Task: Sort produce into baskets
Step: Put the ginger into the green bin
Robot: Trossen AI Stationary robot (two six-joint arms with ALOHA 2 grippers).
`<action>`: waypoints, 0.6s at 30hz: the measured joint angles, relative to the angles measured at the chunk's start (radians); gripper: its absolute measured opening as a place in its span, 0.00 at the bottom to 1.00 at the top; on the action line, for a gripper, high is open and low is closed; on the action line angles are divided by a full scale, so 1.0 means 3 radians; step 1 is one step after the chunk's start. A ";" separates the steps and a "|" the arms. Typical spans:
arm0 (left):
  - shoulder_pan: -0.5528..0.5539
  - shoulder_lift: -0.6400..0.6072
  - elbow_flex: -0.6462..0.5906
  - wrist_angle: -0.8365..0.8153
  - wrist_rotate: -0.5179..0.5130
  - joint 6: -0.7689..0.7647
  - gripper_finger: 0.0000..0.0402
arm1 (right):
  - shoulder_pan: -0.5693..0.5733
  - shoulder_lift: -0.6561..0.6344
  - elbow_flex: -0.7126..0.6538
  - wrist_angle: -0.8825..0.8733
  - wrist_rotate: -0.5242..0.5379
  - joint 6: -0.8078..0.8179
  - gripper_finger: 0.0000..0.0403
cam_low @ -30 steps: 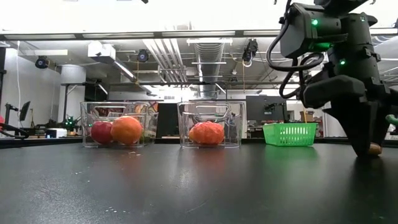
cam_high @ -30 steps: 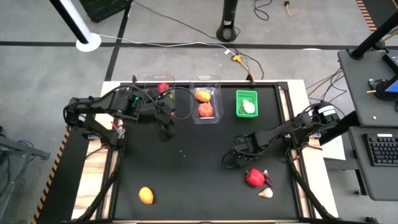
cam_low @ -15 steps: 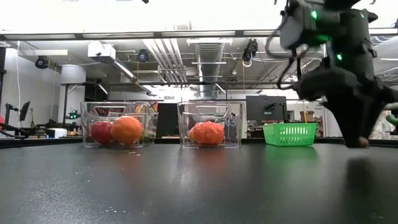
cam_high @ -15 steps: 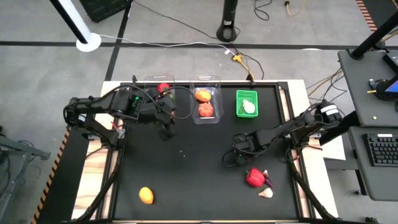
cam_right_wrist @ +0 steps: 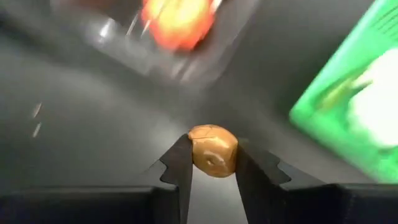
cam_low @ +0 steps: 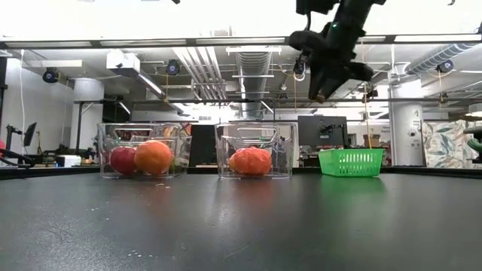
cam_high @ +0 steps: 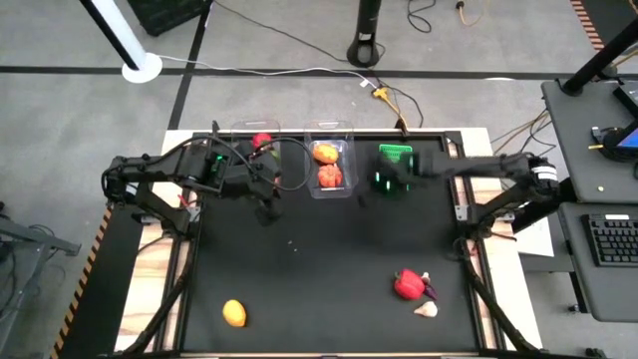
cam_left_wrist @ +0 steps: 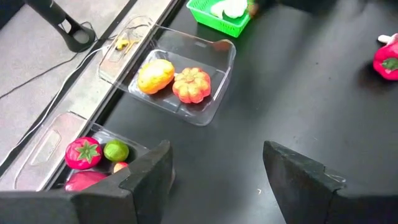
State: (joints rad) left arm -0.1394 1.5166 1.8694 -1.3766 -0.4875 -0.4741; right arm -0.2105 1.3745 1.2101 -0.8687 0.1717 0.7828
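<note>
Three baskets line the far edge of the table (cam_high: 329, 289). Left of the green mesh basket (cam_high: 396, 165) stand two clear tubs: the outer clear tub (cam_left_wrist: 74, 155) holds three or four pieces, the middle clear tub (cam_high: 330, 165) two orange ones. The left gripper (cam_left_wrist: 217, 177) hangs spread and empty near the outer tub, while the right gripper (cam_right_wrist: 211, 163) hovers beside the green basket pinching one small brown piece (cam_right_wrist: 213, 150). Nearer the front lie one orange piece (cam_high: 233, 313) and, right of it, a cluster of three: red pepper (cam_high: 407, 284), purple piece (cam_high: 431, 290), white garlic (cam_high: 427, 309).
</note>
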 joint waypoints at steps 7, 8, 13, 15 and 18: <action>-0.0005 0.0000 0.0000 0.0000 0.0000 -0.0067 0.58 | -0.1082 0.0006 0.0258 -0.0413 0.0054 -0.0574 0.24; -0.0005 0.0000 0.0000 0.0000 0.0000 -0.0072 0.58 | -0.1222 0.0010 0.0249 -0.0444 0.0053 -0.0597 0.24; -0.0005 0.0000 0.0000 0.0000 0.0000 -0.0073 0.58 | -0.1660 0.0096 0.0081 -0.0470 -0.0169 -0.0722 0.24; -0.0005 0.0000 0.0000 0.0000 0.0000 -0.0073 0.58 | -0.1714 0.0140 0.0003 -0.0421 -0.0235 -0.0767 0.24; -0.0004 0.0001 0.0000 0.0000 0.0000 -0.0073 0.58 | -0.1723 0.0174 -0.0073 -0.0347 -0.0226 -0.0772 0.25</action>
State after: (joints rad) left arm -0.1406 1.5168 1.8694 -1.3766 -0.4873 -0.4961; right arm -0.7273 1.4265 1.1882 -0.9726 0.1039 0.5510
